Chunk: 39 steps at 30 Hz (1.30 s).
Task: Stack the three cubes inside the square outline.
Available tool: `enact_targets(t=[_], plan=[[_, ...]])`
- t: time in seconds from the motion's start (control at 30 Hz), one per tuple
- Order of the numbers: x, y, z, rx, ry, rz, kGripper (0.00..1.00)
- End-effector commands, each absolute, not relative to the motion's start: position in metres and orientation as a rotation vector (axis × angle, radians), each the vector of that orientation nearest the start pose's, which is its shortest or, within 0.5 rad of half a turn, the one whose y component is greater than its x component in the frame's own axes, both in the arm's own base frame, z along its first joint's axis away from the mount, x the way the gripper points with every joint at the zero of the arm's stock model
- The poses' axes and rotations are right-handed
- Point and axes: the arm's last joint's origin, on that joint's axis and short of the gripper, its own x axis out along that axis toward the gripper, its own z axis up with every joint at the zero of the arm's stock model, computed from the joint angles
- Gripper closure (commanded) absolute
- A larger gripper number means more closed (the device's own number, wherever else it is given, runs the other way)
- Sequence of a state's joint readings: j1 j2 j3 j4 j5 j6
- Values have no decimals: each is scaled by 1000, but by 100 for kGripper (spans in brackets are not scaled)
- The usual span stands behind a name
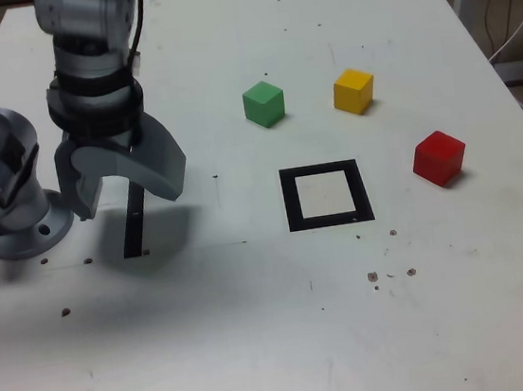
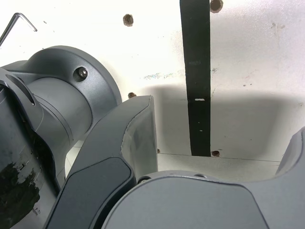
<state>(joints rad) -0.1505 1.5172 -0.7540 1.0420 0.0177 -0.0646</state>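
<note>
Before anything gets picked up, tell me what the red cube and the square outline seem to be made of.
Red cube: probably painted wood or plastic, matte, its faces evenly coloured with no visible grain.
Square outline: likely black tape, since it lies flat on the table.

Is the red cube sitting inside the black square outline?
No, the red cube sits on the white table, outside the flat black square outline.

The arm (image 1: pixel 87 17) is cut off, its outline perhaps blurred.
</note>
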Motion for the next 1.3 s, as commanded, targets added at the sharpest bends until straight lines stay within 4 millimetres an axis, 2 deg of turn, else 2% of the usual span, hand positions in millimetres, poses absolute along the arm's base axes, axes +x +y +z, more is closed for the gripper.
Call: enact_targets(t=[0.0,0.27,0.5,1.27], plan=[[148,-21,229,103,1803,-34,1],[150,-22,231,103,1806,-34,1],[168,-24,237,108,1801,-30,1],[289,-40,286,138,1763,-12,1]])
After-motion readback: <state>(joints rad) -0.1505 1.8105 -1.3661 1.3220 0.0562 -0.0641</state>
